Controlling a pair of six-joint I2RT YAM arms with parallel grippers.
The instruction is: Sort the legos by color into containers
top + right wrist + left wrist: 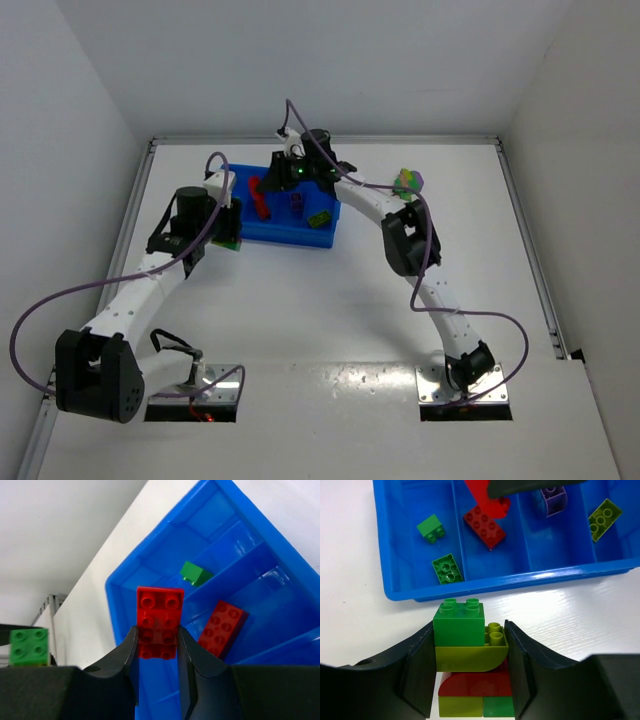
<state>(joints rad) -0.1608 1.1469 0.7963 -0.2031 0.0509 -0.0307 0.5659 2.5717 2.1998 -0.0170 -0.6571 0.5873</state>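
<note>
The right hand (pixel 157 636) is clamped on a red brick (pixel 160 622) over the tray's (pixel 119 582) red section, likely to drop it. The left hand (pixel 469 628) clamps a clump (pixel 466 647) beside the tray, probably for splitting.

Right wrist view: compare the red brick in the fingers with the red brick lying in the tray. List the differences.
The held red brick is clamped between the right fingers; the lying red brick is loose. The held red brick hangs above the blue tray; the lying red brick rests flat on a compartment floor. Both are red and two studs wide.
</note>
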